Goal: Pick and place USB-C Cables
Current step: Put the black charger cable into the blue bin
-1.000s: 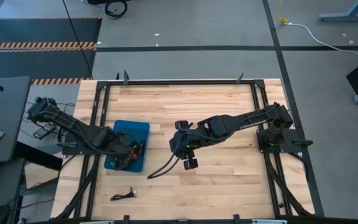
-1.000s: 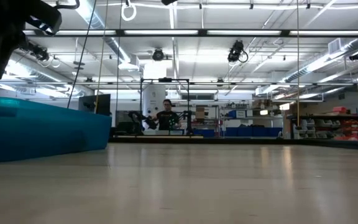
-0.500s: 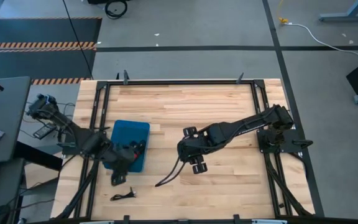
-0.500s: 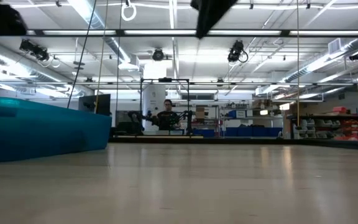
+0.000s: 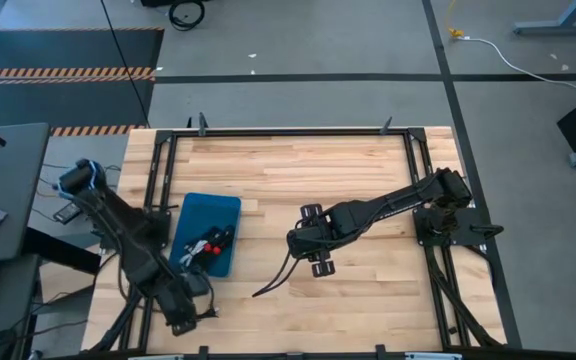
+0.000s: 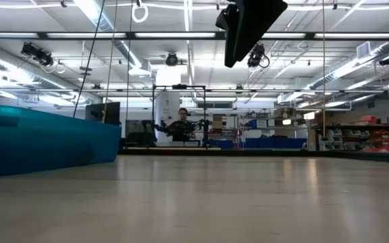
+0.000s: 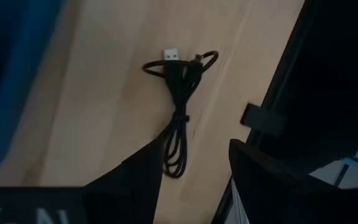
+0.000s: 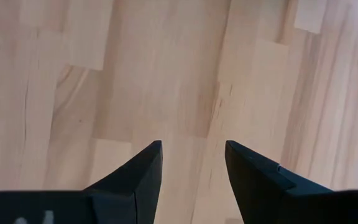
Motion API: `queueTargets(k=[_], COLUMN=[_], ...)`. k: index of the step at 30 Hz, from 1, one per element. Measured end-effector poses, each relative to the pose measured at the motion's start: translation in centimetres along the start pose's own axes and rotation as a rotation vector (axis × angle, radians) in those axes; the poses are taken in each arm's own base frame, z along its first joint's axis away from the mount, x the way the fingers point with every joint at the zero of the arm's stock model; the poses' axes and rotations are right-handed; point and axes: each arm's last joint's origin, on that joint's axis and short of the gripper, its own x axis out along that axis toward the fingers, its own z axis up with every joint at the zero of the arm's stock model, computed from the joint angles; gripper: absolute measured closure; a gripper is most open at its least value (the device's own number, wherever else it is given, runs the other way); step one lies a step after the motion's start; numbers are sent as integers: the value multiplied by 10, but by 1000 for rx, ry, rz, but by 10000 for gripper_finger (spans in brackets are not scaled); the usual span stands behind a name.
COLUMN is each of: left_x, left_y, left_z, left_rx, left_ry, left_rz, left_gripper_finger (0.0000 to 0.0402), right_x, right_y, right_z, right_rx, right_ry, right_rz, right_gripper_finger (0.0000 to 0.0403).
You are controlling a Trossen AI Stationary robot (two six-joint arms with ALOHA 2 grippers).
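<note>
Near the table's front-left corner, the left gripper (image 5: 190, 318) hangs with fingers apart over a loose black USB-C cable (image 7: 179, 115) lying on the wood beside the frame rail. Other cables (image 5: 208, 244) lie inside the blue bin (image 5: 190, 212). Over bare wood (image 8: 166, 74) at mid-table, the right gripper (image 5: 315, 262) hovers, fingers spread, holding nothing.

Bundled cables (image 5: 208, 243) in the bin (image 5: 222, 205), left of table (image 5: 308, 170) centre; loose cable (image 7: 179, 118) just before it.
</note>
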Motion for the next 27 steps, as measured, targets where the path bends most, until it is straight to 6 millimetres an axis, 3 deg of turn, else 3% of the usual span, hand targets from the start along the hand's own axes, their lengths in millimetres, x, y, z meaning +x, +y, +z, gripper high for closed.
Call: queueTargets(k=[13, 27], left_x=[52, 57], left_y=[-9, -13], left_z=[-11, -21], left_rx=[-12, -50], left_ry=[74, 69], left_rz=[113, 111], left_gripper_finger=[211, 212], right_x=[0, 0], right_y=[1, 1], right_z=[0, 0], right_rx=[3, 25], right_ry=[1, 1], right_rz=[0, 2], right_gripper_finger=[221, 221])
